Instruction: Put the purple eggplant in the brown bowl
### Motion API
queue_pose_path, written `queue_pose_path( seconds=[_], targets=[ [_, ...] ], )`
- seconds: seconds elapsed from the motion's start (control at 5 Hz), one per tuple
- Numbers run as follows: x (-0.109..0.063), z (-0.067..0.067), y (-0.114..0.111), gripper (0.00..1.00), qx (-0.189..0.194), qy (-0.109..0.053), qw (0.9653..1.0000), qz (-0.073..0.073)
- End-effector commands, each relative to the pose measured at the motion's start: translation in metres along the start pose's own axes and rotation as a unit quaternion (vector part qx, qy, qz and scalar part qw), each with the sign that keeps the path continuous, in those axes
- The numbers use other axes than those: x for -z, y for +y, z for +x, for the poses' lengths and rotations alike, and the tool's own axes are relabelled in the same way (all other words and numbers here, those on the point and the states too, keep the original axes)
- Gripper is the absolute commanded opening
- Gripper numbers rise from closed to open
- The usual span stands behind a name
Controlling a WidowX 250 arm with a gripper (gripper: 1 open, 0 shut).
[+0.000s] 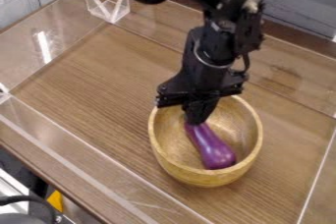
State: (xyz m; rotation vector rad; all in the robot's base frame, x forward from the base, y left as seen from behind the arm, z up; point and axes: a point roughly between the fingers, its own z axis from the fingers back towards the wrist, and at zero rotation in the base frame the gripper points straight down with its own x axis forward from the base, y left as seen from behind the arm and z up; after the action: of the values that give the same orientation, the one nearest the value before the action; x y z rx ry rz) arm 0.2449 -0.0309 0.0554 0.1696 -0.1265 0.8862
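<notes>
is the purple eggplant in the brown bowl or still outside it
In. The purple eggplant lies on the floor of the brown bowl, inside its rim.

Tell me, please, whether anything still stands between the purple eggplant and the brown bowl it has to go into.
Nothing visible does. The purple eggplant already lies inside the brown bowl, resting on its floor. The gripper hangs just above the eggplant's upper end, jaws shut.

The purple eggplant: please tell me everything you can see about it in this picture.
The purple eggplant is small, elongated and glossy, looking like smooth plastic. It lies inside the brown bowl, resting on the bowl's floor, slanted from upper left to lower right. Its upper end sits under the shut hand; whether they touch is unclear. No stem is visible.
</notes>
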Motion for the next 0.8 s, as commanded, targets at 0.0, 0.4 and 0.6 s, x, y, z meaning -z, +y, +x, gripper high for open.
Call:
queue_pose_path(
  seconds=[0.0, 0.4, 0.6],
  targets=[
    [-0.002, -0.006, -0.011, 0.00, 0.038, -0.016, 0.9990, -0.018],
    [-0.005, 0.004, -0.013, 1.00, 0.075, -0.025, 0.9968, -0.016],
    [-0.003, 0.006, -0.012, 0.00, 0.091, -0.030, 0.9953, -0.014]
  ],
)
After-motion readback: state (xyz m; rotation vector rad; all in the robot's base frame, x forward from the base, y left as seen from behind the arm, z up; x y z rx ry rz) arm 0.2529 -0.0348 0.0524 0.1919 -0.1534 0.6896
